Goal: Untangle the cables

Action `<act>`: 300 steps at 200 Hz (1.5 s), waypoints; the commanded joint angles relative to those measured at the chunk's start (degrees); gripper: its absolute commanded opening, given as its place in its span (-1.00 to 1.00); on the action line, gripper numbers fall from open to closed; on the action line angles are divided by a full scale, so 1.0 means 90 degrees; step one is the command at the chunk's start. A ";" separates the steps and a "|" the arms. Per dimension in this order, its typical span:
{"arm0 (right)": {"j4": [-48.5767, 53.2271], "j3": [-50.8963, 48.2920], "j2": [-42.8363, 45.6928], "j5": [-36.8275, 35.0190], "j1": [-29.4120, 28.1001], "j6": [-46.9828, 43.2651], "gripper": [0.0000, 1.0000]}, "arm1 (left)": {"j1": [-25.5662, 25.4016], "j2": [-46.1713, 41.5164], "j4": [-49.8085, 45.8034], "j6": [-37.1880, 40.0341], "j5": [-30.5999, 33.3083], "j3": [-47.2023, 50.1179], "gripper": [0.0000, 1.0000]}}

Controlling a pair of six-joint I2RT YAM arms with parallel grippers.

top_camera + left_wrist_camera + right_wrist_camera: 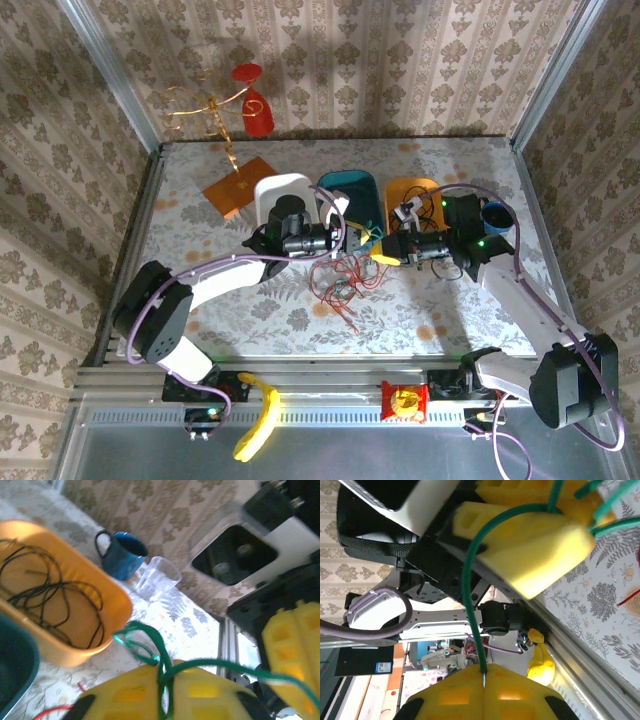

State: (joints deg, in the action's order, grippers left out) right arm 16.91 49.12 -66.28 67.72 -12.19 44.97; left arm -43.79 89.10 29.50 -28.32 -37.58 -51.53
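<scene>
Gripping the green cable with left jaws and right jaws, both closed; strung between them, red cable heaped on desk nearby.

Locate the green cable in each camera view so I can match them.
Left wrist: green cable bottom centre, pinched in the left fingers, trailing right.
Right wrist: centre, rising from the right fingers.
Top external: picture centre, between both sets of fingers.
Shared landmark: fern-patterned table.
</scene>
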 commanded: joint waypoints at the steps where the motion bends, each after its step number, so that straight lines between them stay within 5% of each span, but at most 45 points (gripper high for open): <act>1: 0.0264 0.0206 0.0227 -0.0200 0.0328 -0.0138 -1.00 | -0.0017 -0.0358 -0.0928 0.0568 0.0975 -0.0048 -0.91; 50: 0.0182 0.0259 0.0421 -0.0981 0.1071 0.0062 -1.00 | -0.0247 -0.0527 -0.2193 0.1242 0.0899 -0.0201 -1.00; 83: 0.0471 0.0416 0.0533 -0.1653 0.1250 -0.0144 -1.00 | -0.0441 -0.0423 -0.2219 0.1249 -0.0171 -0.0290 -1.00; 165: 0.1070 0.0901 -0.0011 -0.3563 0.0909 -0.0781 -1.00 | -0.0517 -0.0414 -0.2062 0.1160 -0.1371 -0.0600 -1.00; 177: 0.1037 0.0943 -0.0054 -0.3389 0.0679 -0.0981 -0.92 | -0.0458 -0.0473 -0.1817 0.1013 -0.1400 -0.0519 -1.00; 193: 0.0993 0.0914 -0.0067 -0.2691 0.0450 -0.1200 -0.47 | -0.0334 -0.0587 -0.1495 0.0815 -0.1448 -0.0362 -1.00; 214: 0.1154 0.0633 0.0003 -0.2076 0.0306 -0.1236 -0.19 | -0.0159 -0.0803 -0.1174 0.0613 -0.1410 -0.0166 -1.00; 300: -0.0406 -0.0646 0.0932 -0.1167 0.0136 -0.0069 -0.05 | 0.0237 -0.1473 -0.1105 0.0708 -0.0637 0.0178 -1.00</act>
State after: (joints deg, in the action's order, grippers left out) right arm 20.05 43.11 -58.57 52.77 -8.84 41.01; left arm -41.89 76.84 17.61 -21.26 -44.18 -50.30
